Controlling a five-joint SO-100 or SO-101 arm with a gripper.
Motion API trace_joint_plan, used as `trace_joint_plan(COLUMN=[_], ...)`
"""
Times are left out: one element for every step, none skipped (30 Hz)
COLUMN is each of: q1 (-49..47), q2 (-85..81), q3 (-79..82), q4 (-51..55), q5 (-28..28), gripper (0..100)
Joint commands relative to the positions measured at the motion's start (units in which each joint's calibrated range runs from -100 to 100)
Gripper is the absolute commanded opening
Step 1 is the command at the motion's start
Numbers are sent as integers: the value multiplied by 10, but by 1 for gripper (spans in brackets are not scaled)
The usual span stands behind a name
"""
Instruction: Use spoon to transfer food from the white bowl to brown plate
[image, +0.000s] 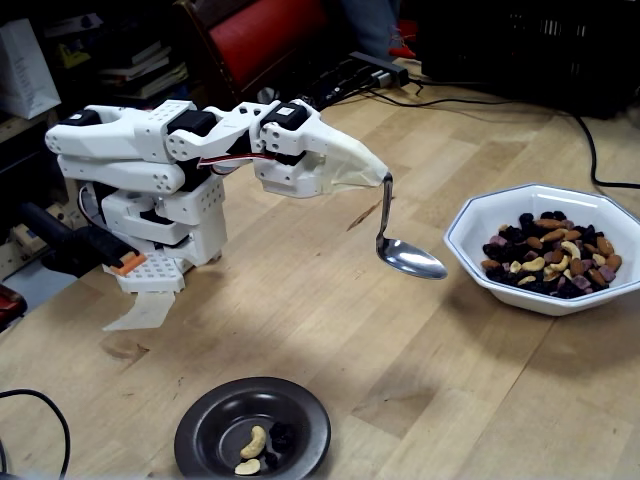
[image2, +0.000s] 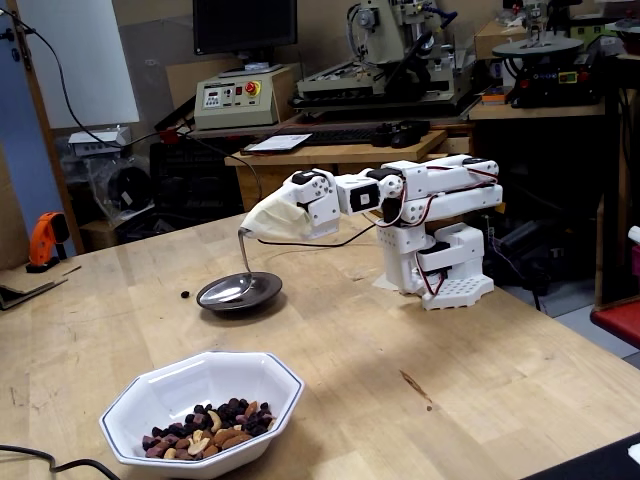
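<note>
- Mostly, the gripper (image: 372, 172) was hidden under off-white tape, so its fingers could not be made out and how far they stood apart could not be told; the spoon (image: 398, 245) hung from the taped tip, fixed there by its handle.
- In a fixed view the spoon's thin handle dropped almost straight down from the tip and bent into the shiny oval bowl (image: 411, 259), which looked empty and level, raised above the wooden table (image: 330, 330) with its shadow falling on the wood below.
- From that view the spoon sat just left of the white bowl (image: 470, 235), near its rim but apart from it.
- The arm (image: 160, 150) reached out roughly level from its white base (image: 160, 240), its forearm stretched toward the right of that view and the taped end tilted slightly down.
- Inside the white bowl lay the food (image: 553, 258): pale cashews, brown nuts and dark raisins spread across the bottom.
- The brown plate (image: 200, 440) stood at the near edge of that view, well apart from the spoon, and held a couple of cashews (image: 253, 443) beside a dark bit.
- From the other fixed view the spoon (image2: 243, 270) lined up with the plate (image2: 265, 292), and the white bowl (image2: 160, 400) stood nearest the camera with food (image2: 212, 425) in its front part.
- One small dark bit (image2: 184, 294) lay on the table just left of the plate in that view.
</note>
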Motion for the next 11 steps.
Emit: trace_joint_plan(q1=[-4, -4, -2, -1, 0, 0, 0, 0, 0, 0, 0], q2=[-1, -1, -1, -1, -1, -1, -1, -1, -1, -1, -1], q3=[2, 2, 2, 2, 2, 2, 2, 2, 2, 2, 2], q4=[0, 0, 0, 0, 0, 0, 0, 0, 0, 0, 0], q5=[3, 3, 3, 3, 3, 3, 3, 3, 3, 3, 3], gripper=[4, 4, 4, 4, 4, 4, 4, 4, 4, 4, 4])
